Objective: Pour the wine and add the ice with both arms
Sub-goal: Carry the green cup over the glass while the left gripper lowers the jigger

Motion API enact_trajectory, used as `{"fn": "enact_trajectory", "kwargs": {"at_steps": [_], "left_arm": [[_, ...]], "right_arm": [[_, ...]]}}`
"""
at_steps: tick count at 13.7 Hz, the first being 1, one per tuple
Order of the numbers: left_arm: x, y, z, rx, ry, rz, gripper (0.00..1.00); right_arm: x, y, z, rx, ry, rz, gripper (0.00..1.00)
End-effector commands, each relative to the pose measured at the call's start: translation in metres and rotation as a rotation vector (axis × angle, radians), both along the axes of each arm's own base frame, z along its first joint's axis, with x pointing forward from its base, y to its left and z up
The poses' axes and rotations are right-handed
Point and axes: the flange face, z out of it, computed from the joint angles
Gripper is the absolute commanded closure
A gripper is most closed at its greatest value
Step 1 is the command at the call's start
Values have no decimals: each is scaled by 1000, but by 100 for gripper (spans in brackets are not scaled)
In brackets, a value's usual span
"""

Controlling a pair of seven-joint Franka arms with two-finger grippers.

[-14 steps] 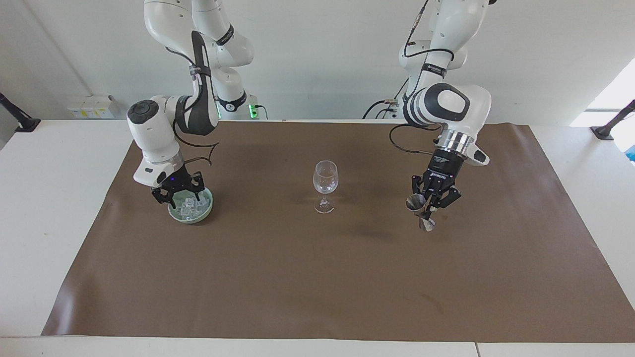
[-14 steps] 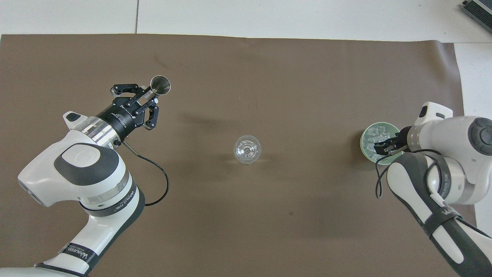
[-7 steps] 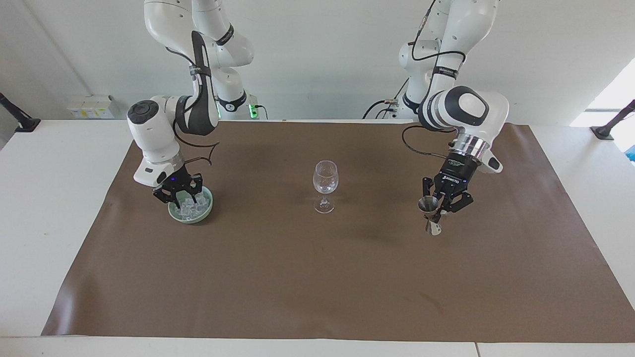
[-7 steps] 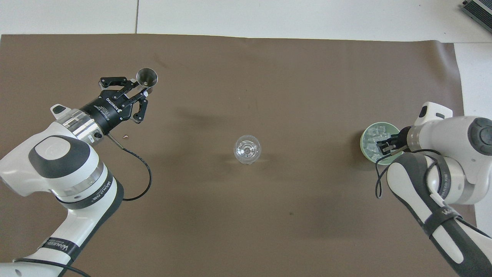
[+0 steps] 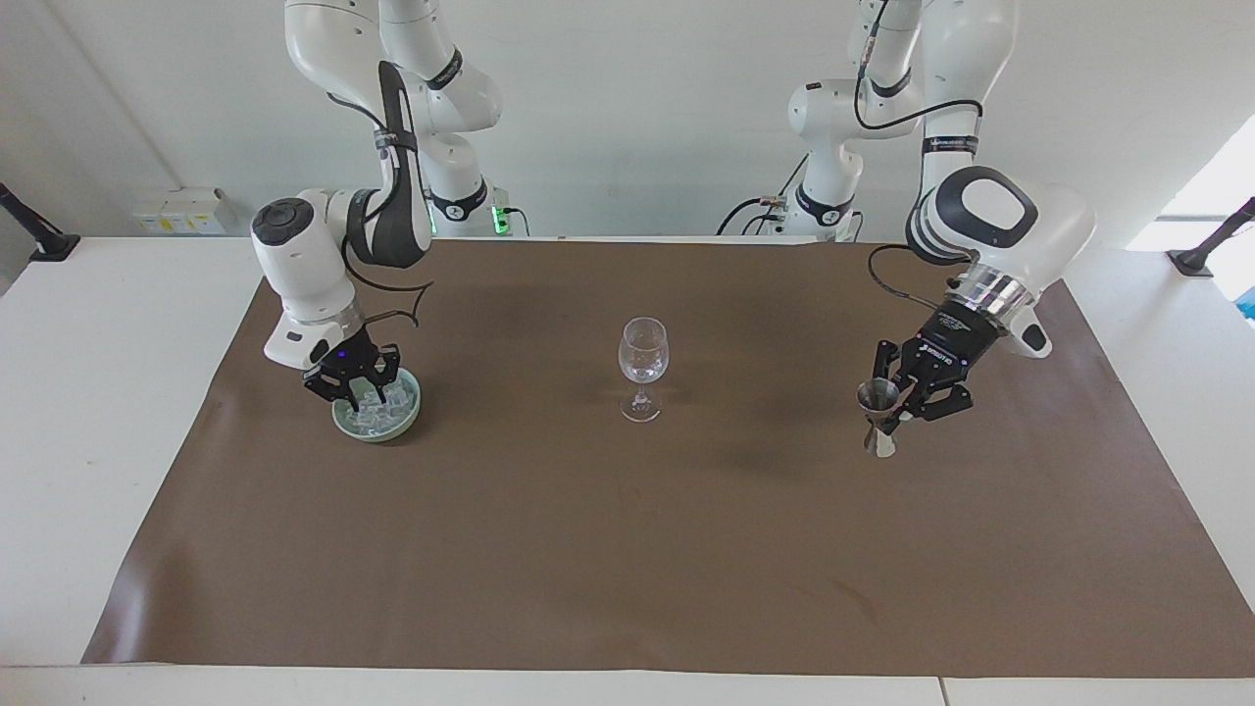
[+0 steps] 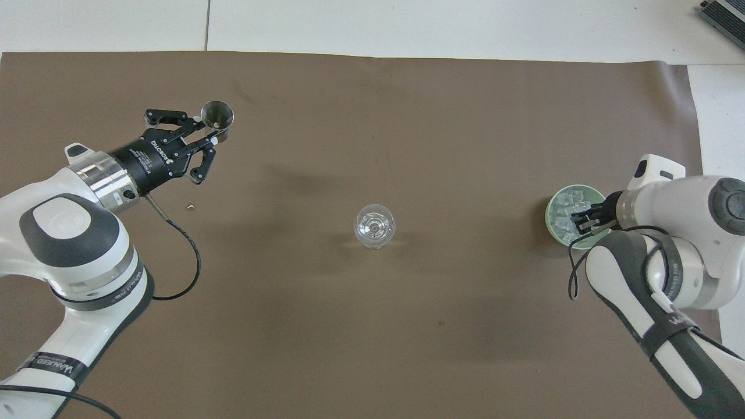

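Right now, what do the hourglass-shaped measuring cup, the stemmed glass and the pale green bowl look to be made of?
Hourglass-shaped measuring cup: likely polished steel; grey, mirror-bright highlights. It is held by the left gripper.
Stemmed glass: clear glass or clear plastic; the mat shows through it.
Pale green bowl: probably glazed ceramic, perhaps plastic; smooth, opaque, soft sheen.

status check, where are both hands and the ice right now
Left hand shut on the metal measuring cup, standing on the brown mat. Right hand down in the green bowl among the ice. Wine glass mid-mat, nothing around it.
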Motion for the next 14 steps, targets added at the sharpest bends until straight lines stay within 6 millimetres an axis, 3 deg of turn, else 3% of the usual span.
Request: {"fn": "enact_trajectory", "kwargs": {"at_steps": [1,3,4,7,9,10,12,14], "left_arm": [[-3,19,9,-31,41,-47,100],[-2,29,11,-54,59,-41,100],[-3,30,9,-67,70,-57,100],[-6,59,-4,-102,107,-49,100],[-4,79,-27,-123,151,-35,100],[-5,80,-40,-127,170,-42,100],[-11,97,-63,-131,189,-19,100],[-25,103,-86,-123,173,-32,100]], "right_arm": [[0,0,-1,13,0,-12,77],[4,0,4,13,-3,-13,100],[6,0,5,15,10,-16,100],[18,0,28,23,54,-59,100],[23,5,49,31,58,-107,100],[25,9,59,36,57,-142,100],[26,28,87,53,37,-216,100],[31,51,108,72,20,-303,100]]}}
